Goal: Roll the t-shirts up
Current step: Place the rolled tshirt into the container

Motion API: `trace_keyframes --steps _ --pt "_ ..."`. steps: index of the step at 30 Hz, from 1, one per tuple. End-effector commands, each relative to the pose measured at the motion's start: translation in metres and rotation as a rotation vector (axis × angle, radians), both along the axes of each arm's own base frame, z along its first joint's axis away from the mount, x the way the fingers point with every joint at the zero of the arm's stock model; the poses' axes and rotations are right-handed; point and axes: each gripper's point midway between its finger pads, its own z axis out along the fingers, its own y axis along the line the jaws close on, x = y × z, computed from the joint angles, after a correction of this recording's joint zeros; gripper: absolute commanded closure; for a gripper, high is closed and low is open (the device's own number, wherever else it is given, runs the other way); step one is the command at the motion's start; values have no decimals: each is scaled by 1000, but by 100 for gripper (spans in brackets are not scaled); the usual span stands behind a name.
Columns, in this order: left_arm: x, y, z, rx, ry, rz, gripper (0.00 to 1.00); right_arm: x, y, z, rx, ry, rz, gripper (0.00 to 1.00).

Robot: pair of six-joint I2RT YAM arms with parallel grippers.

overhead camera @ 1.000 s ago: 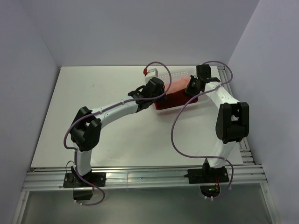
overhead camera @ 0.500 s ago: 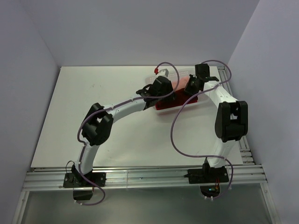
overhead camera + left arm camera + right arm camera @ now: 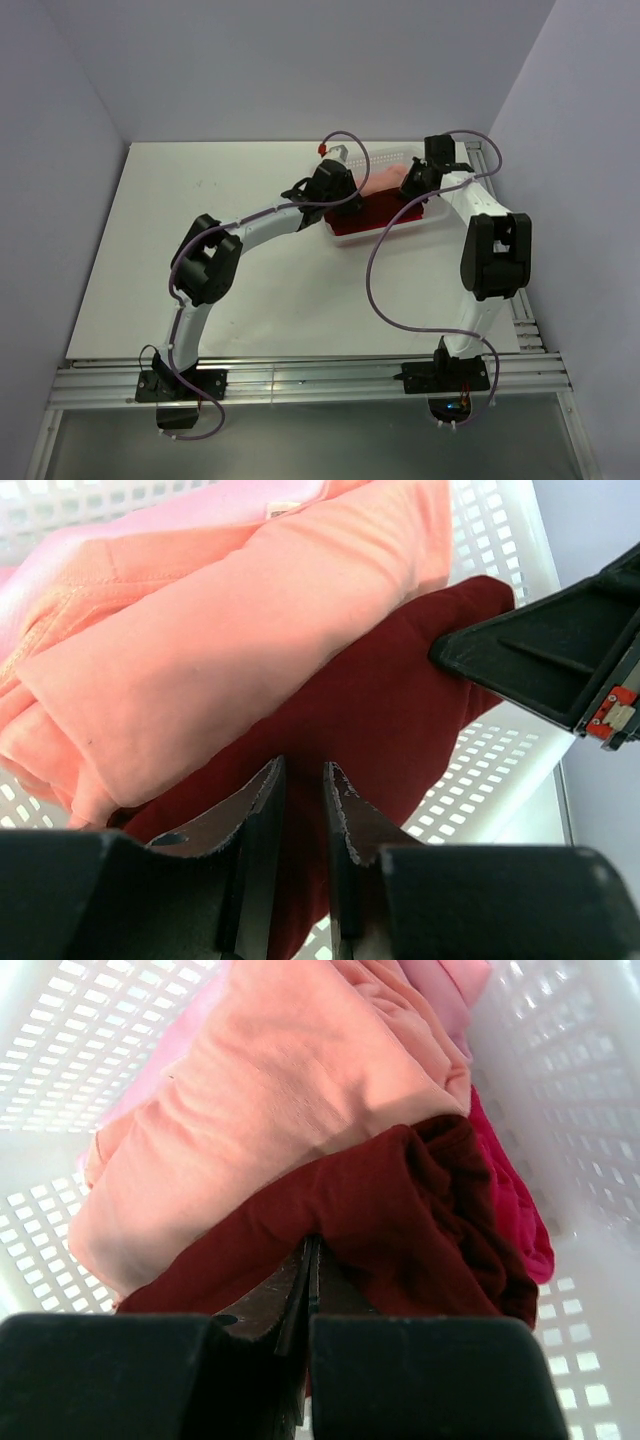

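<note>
Left claw (image 3: 345,198), right claw (image 3: 411,187) at basket (image 3: 392,153) of t-shirts (image 3: 366,217).

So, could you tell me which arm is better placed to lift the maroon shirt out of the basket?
Right, probably: the right pincer looks shut on the maroon shirt, while the left pincer hangs over it, jaws slightly apart.

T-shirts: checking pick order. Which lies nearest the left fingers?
The dark maroon t-shirt, in front of the peach t-shirt; the left fingers sit right at it, the pink t-shirt farther back.
</note>
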Motion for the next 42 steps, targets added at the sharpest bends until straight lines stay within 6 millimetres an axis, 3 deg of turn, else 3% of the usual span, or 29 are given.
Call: trace_keyframes --steps 1,7,10,12,14,21,26,30,36,39,40,42 --pt "-3 2 -10 58 -27 -53 72 -2 -13 22 -19 -51 -28 100" --pt "-19 -18 13 49 -79 -117 70 2 -9 52 -9 -102 -5 100" --pt "-26 -23 21 50 -92 -132 69 5 -7 57 3 -112 2 100" --pt "-32 -25 23 48 -97 -135 68 7 -21 56 1 -108 -25 100" --pt "-35 -26 25 42 -107 -138 68 7 -25 50 -14 -88 -41 100" --pt "-49 -20 -12 74 -76 -141 69 1 -47 -1 15 3 -105 100" --pt "-46 -12 -35 126 -86 -129 69 0 -45 -15 36 27 -104 100" --pt "-41 -11 -40 158 -123 -144 69 -9 -46 -20 23 40 -107 100" --pt "-40 -16 -35 172 -139 -172 67 -11 -49 2 2 -4 -106 100" --pt "-41 -13 -12 157 -163 -169 57 -11 -54 24 -22 -33 -119 99" --pt "-41 -13 0 148 -176 -167 48 -12 -54 35 -26 -56 -120 95" --pt "-41 -13 15 137 -179 -168 41 -14 -56 47 -35 -84 -122 86"
